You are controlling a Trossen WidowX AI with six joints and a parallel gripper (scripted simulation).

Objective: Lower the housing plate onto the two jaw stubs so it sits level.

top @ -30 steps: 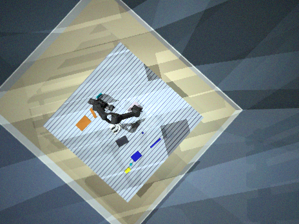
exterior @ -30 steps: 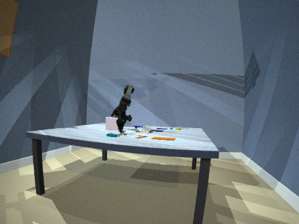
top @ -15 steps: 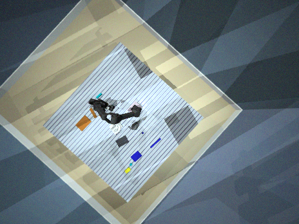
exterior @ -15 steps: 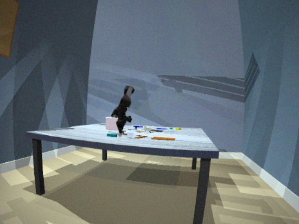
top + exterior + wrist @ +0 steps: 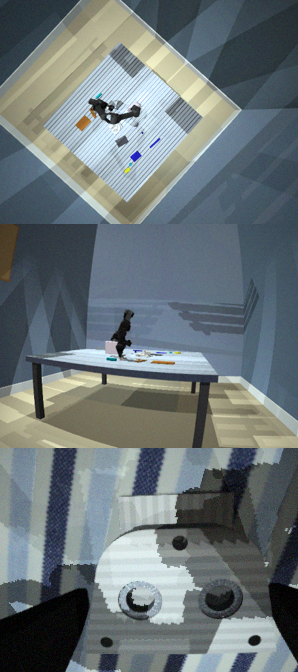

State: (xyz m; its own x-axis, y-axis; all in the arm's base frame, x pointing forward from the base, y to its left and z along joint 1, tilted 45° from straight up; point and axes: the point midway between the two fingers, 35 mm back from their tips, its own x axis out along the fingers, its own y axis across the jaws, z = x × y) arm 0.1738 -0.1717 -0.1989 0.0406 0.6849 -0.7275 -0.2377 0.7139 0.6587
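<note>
The pale housing plate point(image 5: 175, 635) lies flat below my gripper in the wrist view, with two round grey-rimmed holes, several small dark holes and a pale raised block at its far edge. My gripper point(image 5: 176, 595) point(image 5: 121, 356) is open. Its black fingertips stand at the left and right sides of the plate; I cannot tell whether they touch it. The exterior view shows it low over the table. A white cluster of small parts point(image 5: 115, 128) point(image 5: 145, 353) stands beside the arm; its jaws, pins and stubs are too small to tell apart.
The striped table point(image 5: 106, 164) also holds an orange block point(image 5: 83, 123) point(image 5: 162, 362), a small orange piece point(image 5: 92, 112), a cyan bar point(image 5: 99, 96) point(image 5: 111, 359), a dark grey block point(image 5: 122, 141), a blue block point(image 5: 135, 156), a blue bar point(image 5: 155, 143) and a pink box point(image 5: 111, 347).
</note>
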